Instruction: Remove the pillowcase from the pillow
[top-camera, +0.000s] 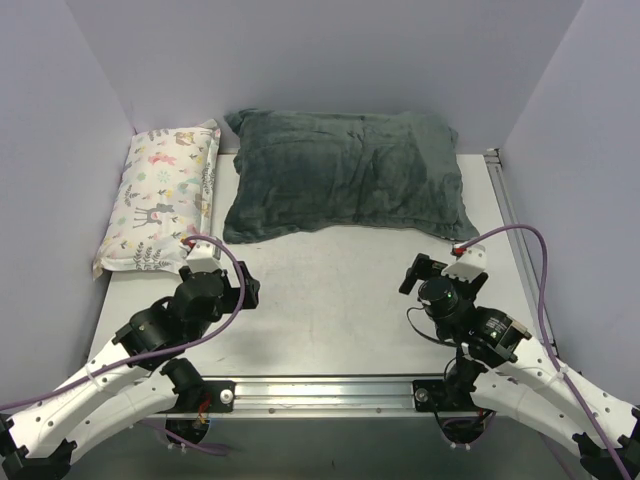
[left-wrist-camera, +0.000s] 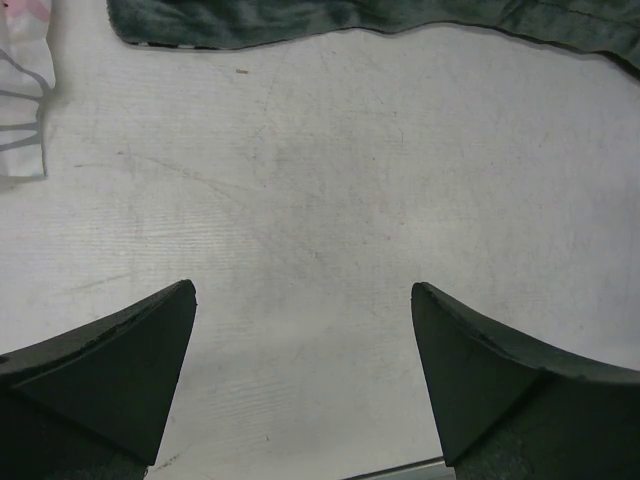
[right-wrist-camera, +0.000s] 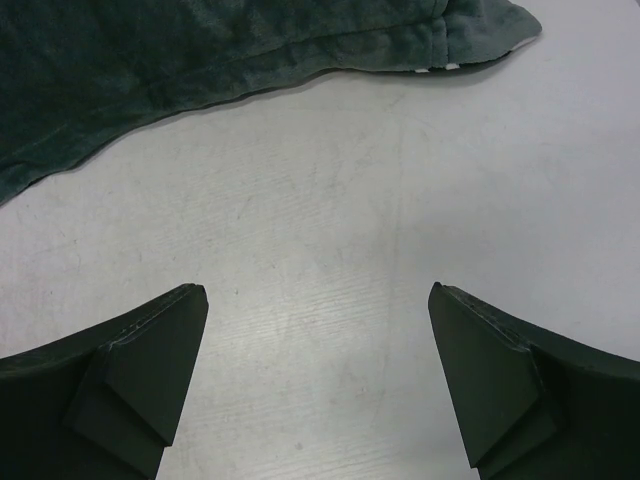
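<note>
The dark grey-green plush pillowcase (top-camera: 345, 175) lies plump at the back middle of the table; the pillow itself is hidden inside it. Its near hem shows along the top of the left wrist view (left-wrist-camera: 330, 22) and across the upper left of the right wrist view (right-wrist-camera: 200, 50), where a bit of patterned lining peeks out at the corner. My left gripper (top-camera: 222, 270) hovers open over bare table, short of the case's near left corner. My right gripper (top-camera: 432, 268) is open too, just short of the near right corner. Nothing sits between either pair of fingers.
A smaller white pillow with a pastel deer-and-flower print (top-camera: 163, 195) lies at the back left, beside the pillowcase; its edge shows in the left wrist view (left-wrist-camera: 25, 90). Grey walls close in the back and both sides. A metal rail (top-camera: 330, 392) runs along the near edge.
</note>
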